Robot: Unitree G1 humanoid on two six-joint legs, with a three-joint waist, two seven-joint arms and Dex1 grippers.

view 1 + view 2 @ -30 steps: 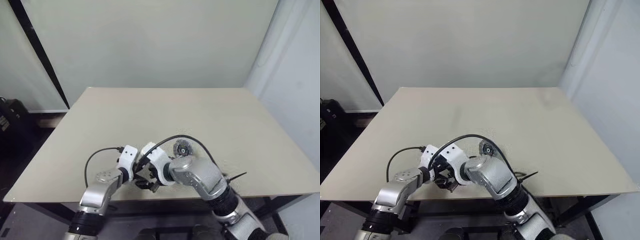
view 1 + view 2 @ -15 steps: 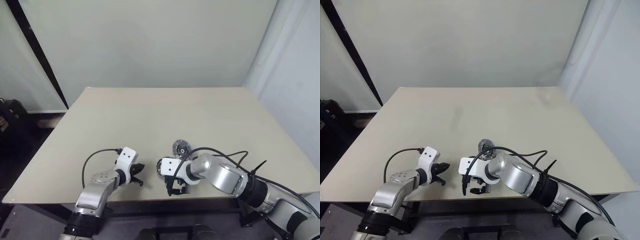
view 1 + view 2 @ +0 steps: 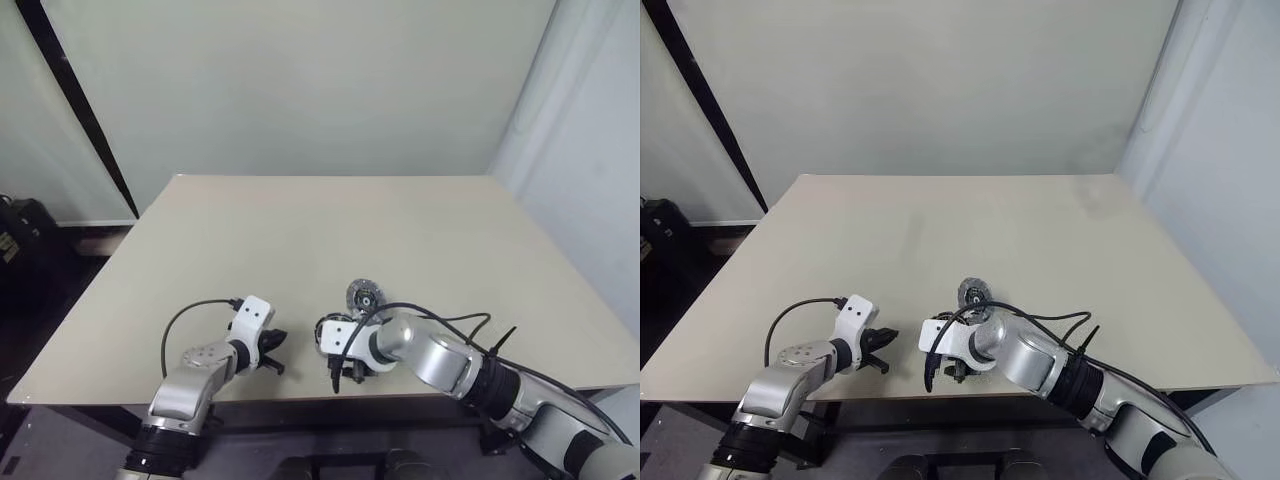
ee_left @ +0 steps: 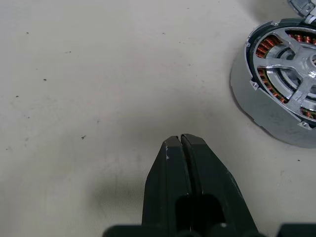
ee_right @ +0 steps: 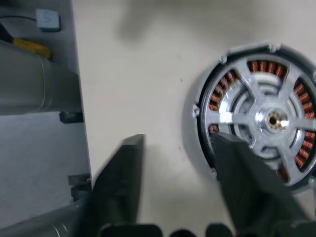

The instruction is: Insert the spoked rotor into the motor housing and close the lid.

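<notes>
The motor housing, silvery with copper windings, lies near the table's front edge. The spoked rotor appears seated in it, its pale spokes crossing over the windings. My right gripper hangs over the housing's rim with its fingers apart. One finger is over the housing and the other is over bare table beside it. The lid, a grey disc with a dark hub, lies flat just beyond the housing. My left gripper is shut and empty, low over the table to the left of the housing.
The table's front edge runs close beside the housing and the right gripper. Black cables loop over both wrists. The table stretches wide and bare behind the lid. A wall stands at the back.
My right arm swung away from the left gripper toward the right and came down over the housing. Its fingers have narrowed. The left gripper stayed where it was, shut.
</notes>
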